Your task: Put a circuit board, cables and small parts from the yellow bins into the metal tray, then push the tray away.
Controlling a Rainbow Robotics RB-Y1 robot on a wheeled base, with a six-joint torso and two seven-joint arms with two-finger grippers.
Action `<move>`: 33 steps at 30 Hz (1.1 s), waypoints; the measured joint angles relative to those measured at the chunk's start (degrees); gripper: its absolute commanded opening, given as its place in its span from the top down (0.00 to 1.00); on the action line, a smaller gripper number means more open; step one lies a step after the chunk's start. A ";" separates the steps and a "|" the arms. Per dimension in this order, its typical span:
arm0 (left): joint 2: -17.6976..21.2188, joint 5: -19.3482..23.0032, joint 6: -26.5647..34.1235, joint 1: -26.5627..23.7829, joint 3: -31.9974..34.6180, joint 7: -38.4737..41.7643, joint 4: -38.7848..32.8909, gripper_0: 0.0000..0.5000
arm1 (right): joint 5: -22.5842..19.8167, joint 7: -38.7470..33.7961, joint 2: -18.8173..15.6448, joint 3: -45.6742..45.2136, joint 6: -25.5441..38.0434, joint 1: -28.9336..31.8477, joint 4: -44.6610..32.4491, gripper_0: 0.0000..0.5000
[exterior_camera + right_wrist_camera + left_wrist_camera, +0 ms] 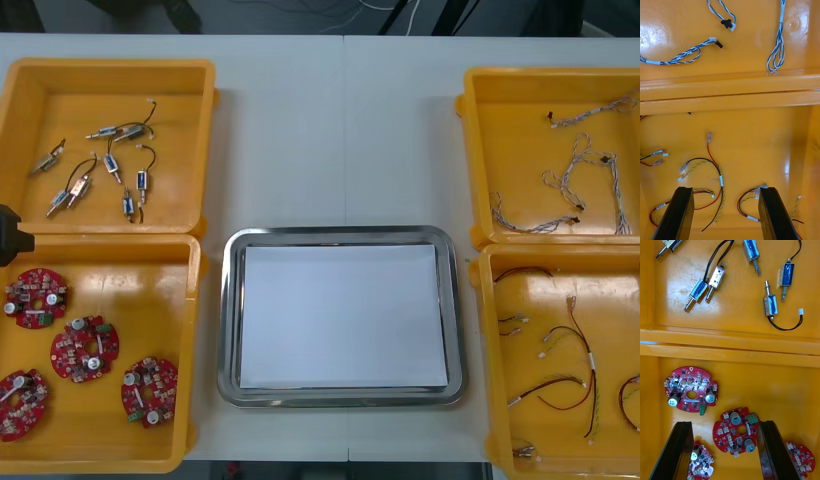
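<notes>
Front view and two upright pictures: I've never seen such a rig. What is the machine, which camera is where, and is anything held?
This is a robot with two arms, each ending in a two-finger gripper. The front view looks down on a light table. A metal tray, white inside, lies mid-table with nothing in it. Yellow bins flank it. On the robot's left, the far one holds small metal parts, the near one four red circuit boards. On its right, the far one holds blue and white cables, the near one red and yellow cables. Each upright picture comes from a wrist camera; the two black bars are that arm's fingers. The left gripper is open above the circuit boards, the right gripper above the red and yellow cables. Nothing is held.
</notes>
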 measured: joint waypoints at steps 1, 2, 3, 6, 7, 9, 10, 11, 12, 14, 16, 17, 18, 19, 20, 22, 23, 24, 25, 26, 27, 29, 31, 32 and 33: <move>0.00 0.00 0.00 0.00 0.00 0.00 0.00 0.00 | 0.00 0.00 0.00 0.00 0.00 0.00 0.00 0.00; 0.00 0.00 0.00 0.00 0.00 0.00 0.00 0.00 | 0.00 0.00 0.00 0.00 0.00 0.00 0.00 0.00; 0.00 0.00 0.00 0.00 0.00 0.00 0.00 0.00 | 0.00 0.00 0.00 0.00 0.00 0.00 0.00 0.00; 0.00 0.00 0.00 0.00 0.00 0.00 0.00 0.00 | 0.00 0.00 0.00 0.00 0.00 0.00 0.00 0.00; 0.00 0.00 0.00 0.00 0.00 0.00 0.00 0.00 | 0.00 0.00 0.00 0.00 0.00 0.00 0.00 0.00; 0.00 0.00 0.00 0.00 0.00 0.00 0.00 0.00 | 0.00 0.00 0.00 0.00 0.00 0.00 0.00 0.00; 0.00 0.00 0.00 0.00 0.00 0.00 0.00 0.00 | 0.00 0.00 0.00 0.00 0.00 0.00 0.00 0.00; -0.03 0.00 0.01 0.05 -0.02 0.00 0.02 0.00 | 0.00 0.00 0.00 0.00 0.00 0.00 0.00 0.00; -0.08 0.00 0.01 0.32 -0.15 0.00 0.04 0.00 | 0.00 0.00 0.00 0.00 0.00 0.00 0.00 0.00; -0.19 0.00 0.02 1.21 -0.62 0.00 0.07 0.00 | 0.00 0.00 0.00 0.00 0.00 0.01 0.00 0.00; -0.19 0.00 0.02 1.97 -1.02 0.00 0.07 0.00 | 0.00 0.00 0.00 0.00 0.00 0.01 0.00 0.00; -0.19 0.00 0.02 2.16 -1.18 0.00 0.07 0.00 | 0.00 0.00 0.00 0.00 0.00 0.01 0.00 0.00; -0.19 0.00 0.02 2.27 -1.31 0.00 0.07 0.00 | 0.00 0.00 0.00 0.00 0.00 0.01 0.00 0.00; -0.19 0.00 0.02 2.32 -1.42 0.00 0.07 0.00 | 0.00 0.00 0.00 0.00 0.00 0.01 0.00 0.00; -0.19 0.00 0.02 2.32 -1.51 0.00 0.07 0.00 | 0.00 0.00 0.00 0.00 0.00 0.01 0.00 0.00; -0.19 0.00 0.02 2.32 -1.55 0.00 0.07 0.00 | 0.00 0.00 0.00 0.00 0.00 0.01 0.00 0.00; -0.19 0.00 0.02 2.32 -1.55 0.00 0.07 0.00 | 0.00 0.00 0.00 0.00 0.00 0.01 0.00 0.00; -0.19 0.00 0.02 2.32 -1.55 0.00 0.07 0.00 | 0.00 0.00 0.00 0.00 0.00 0.01 0.00 0.00; -0.18 0.01 0.02 2.32 -1.56 0.00 0.07 0.00 | 0.00 0.00 0.00 0.00 0.00 0.01 0.00 0.00; -0.16 0.04 0.02 2.32 -1.59 0.00 0.07 0.00 | 0.00 0.00 0.00 0.00 0.00 0.01 0.00 0.00; -0.14 0.09 0.02 2.32 -1.65 0.00 0.07 0.00 | -0.01 0.00 0.00 0.00 0.00 0.02 0.00 0.00; -0.04 0.44 0.02 2.32 -2.03 0.00 0.07 0.00 | -0.02 0.00 0.00 0.00 0.00 0.16 0.00 0.00; 0.24 0.93 0.02 2.32 -2.76 0.00 0.07 0.00 | -0.04 0.00 0.00 0.00 0.00 0.74 0.00 0.00; 0.47 1.28 0.02 2.32 -3.20 0.00 0.07 0.00 | -0.06 0.00 0.00 0.00 0.00 1.20 0.00 0.00; 0.77 1.66 0.02 2.32 -3.65 0.00 0.07 0.00 | -0.07 0.00 0.00 0.01 0.00 1.76 0.00 0.00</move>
